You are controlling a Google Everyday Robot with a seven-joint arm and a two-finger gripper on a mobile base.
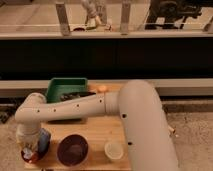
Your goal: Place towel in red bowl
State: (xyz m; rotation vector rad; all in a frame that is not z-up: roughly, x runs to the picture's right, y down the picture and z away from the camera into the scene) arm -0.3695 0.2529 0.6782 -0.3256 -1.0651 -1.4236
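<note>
The dark red bowl (72,149) sits on the wooden table (100,131) near its front edge. My gripper (30,149) is low at the table's front left corner, left of the bowl, at the end of the white arm (75,107). A blue, cloth-like thing (44,140), possibly the towel, stands right beside the gripper, between it and the bowl. I cannot tell whether the gripper holds it. A small red-orange thing (28,156) shows under the gripper.
A green tray (56,88) stands at the table's back left. An orange object (102,89) lies to its right. A small white cup (113,149) sits right of the bowl. A dark wall and railing run behind the table.
</note>
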